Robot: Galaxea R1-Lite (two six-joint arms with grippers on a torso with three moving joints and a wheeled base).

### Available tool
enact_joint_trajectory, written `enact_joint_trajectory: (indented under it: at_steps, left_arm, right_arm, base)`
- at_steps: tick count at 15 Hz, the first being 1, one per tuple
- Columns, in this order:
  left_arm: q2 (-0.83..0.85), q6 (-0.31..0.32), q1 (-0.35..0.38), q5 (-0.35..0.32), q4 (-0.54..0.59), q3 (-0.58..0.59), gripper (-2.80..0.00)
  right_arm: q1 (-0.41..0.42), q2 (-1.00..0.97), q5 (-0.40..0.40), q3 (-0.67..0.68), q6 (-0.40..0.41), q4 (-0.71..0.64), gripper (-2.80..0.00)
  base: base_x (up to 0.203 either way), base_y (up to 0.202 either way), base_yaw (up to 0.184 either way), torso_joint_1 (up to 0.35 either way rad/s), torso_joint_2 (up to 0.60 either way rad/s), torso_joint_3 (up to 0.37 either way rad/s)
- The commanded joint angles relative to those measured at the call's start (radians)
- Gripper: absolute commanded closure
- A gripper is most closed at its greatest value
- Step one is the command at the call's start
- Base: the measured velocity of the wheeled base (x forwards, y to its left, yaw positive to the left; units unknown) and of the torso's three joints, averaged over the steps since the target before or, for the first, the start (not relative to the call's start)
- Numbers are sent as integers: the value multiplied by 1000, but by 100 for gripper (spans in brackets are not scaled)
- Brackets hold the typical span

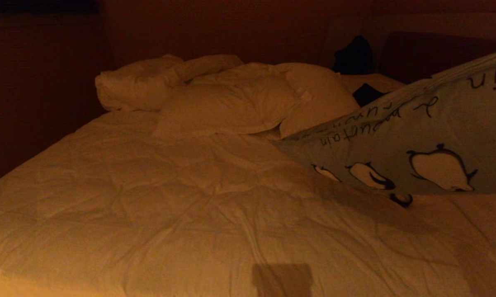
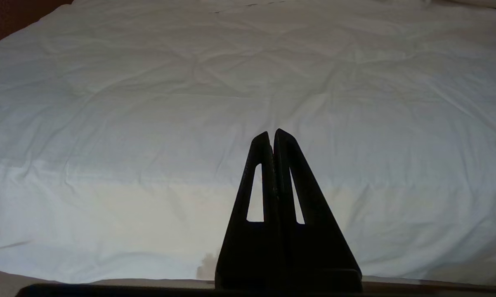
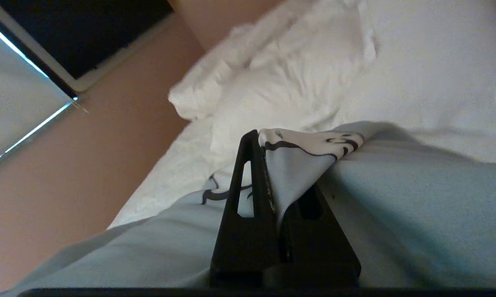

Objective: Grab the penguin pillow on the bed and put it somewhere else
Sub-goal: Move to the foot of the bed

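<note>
Right claw [image 3: 268,165] is clamped tight on a fold of the penguin pillow [image 3: 305,165], the printed fabric pinched between its two dark fingers and bunched up over the tips. From the head view the penguin pillow [image 1: 417,140] stands raised and tilted at the right side of the bed [image 1: 169,206], its upper edge lifted toward the right border of the frame and its lower edge touching the cream duvet, with black-and-white penguins and a line of handwriting showing on its pale blue face. Behind it, near the head of the bed, lie the plain white pillows [image 1: 231,99], rumpled and leaning on one another, and a dark headboard [image 1: 438,53] rises beyond them. A small dark object [image 1: 365,94] sits on the bed just past the pillow's raised edge. Left claw [image 2: 272,136] hangs over bare duvet well apart from the pillow, its fingers pressed together on nothing.
</note>
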State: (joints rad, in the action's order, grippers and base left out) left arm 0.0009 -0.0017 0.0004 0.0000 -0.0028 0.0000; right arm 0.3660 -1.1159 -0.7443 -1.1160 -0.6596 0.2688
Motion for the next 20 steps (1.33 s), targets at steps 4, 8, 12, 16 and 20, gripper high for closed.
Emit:
enact_joint_trajectory:
  at_steps: [4,8,12,16,20]
  left_arm:
    - [1,6,0,0,0,3,0]
    - [1,2,0,0,0,3,0]
    - [1,5,0,0,0,3,0]
    - [1,3,1,0,0,3,0]
    - [1,2,0,0,0,3,0]
  right_arm:
    - [1,38,-3,5,-5,38,0]
    - [1,28,0,5,-3,44,0]
    - [1,27,-1,13,1,47,0]
    - [1,31,-1,21,5,47,0]
    - [1,34,-1,25,6,49,0]
  base:
    - [0,0,0,0,0,0]
    - [0,0,0,0,0,0]
    - [0,0,0,0,0,0]
    - [0,0,0,0,0,0]
    - [0,0,0,0,0,0]
